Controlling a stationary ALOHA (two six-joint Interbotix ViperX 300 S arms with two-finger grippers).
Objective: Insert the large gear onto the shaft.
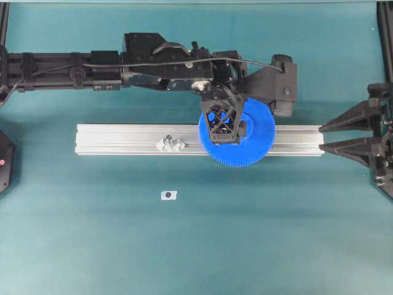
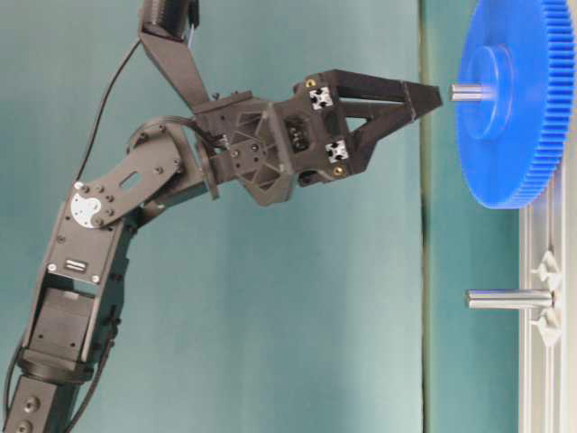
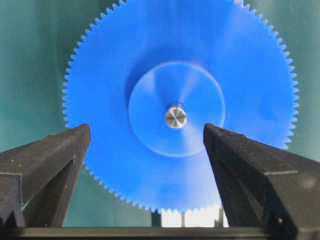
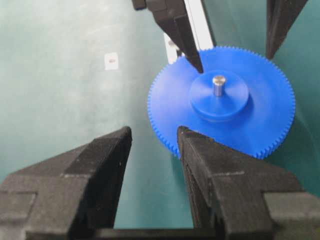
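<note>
Left arm extended across the workspace, wrist pitched downward; left claw open, fingers spread wide (nothing held). Right arm retracted at the side; right claw open, pointing level toward centre.

Readable text: none in any view.
Large gear: plain blue face and hub, no lettering or numbers.
Aluminium rail: bare metal, no markings legible.
White tag: a small tag on the green table, well apart from the left gripper; it carries a dark round mark, too small to read.
Arm housings: no brand or label legible.
</note>
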